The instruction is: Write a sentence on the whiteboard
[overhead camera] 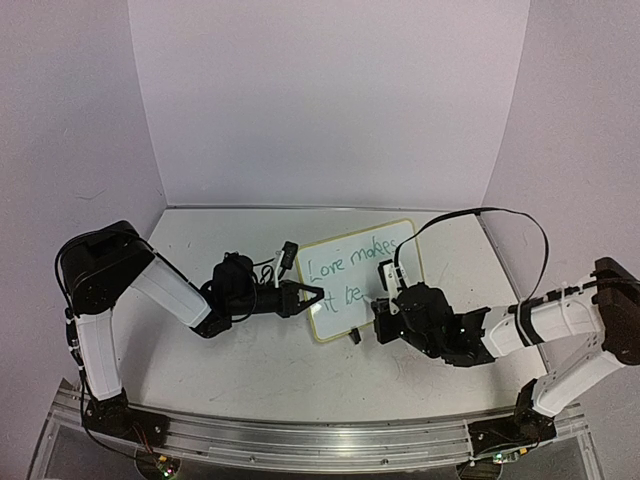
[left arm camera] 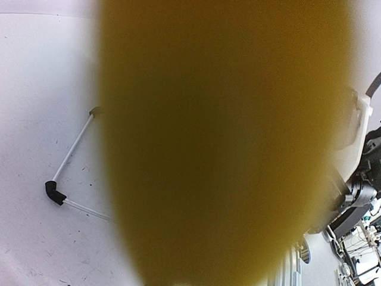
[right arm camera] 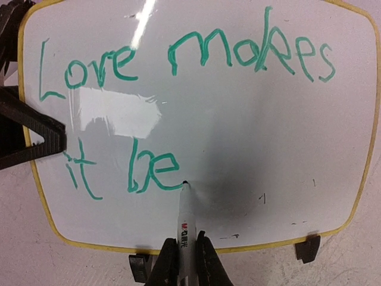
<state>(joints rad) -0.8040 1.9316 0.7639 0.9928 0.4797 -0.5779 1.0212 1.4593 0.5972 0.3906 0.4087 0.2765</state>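
Right gripper [right arm camera: 186, 253] clamps a white marker pen [right arm camera: 183, 210], tip touching the yellow-framed white rectangular whiteboard [right arm camera: 250, 131]; left gripper [overhead camera: 311, 297] pinches its left edge.

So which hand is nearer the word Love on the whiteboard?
Left. The left hand grips the whiteboard at its edge just below the L of Love; the right hand holds the marker at the end of be.

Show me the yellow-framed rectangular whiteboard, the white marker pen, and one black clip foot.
yellow-framed whiteboard [right arm camera: 250, 131], right wrist view, bare white writing surface.
white marker pen [right arm camera: 184, 215], right wrist view, middle of barrel.
black clip foot [right arm camera: 308, 248], right wrist view, its body.
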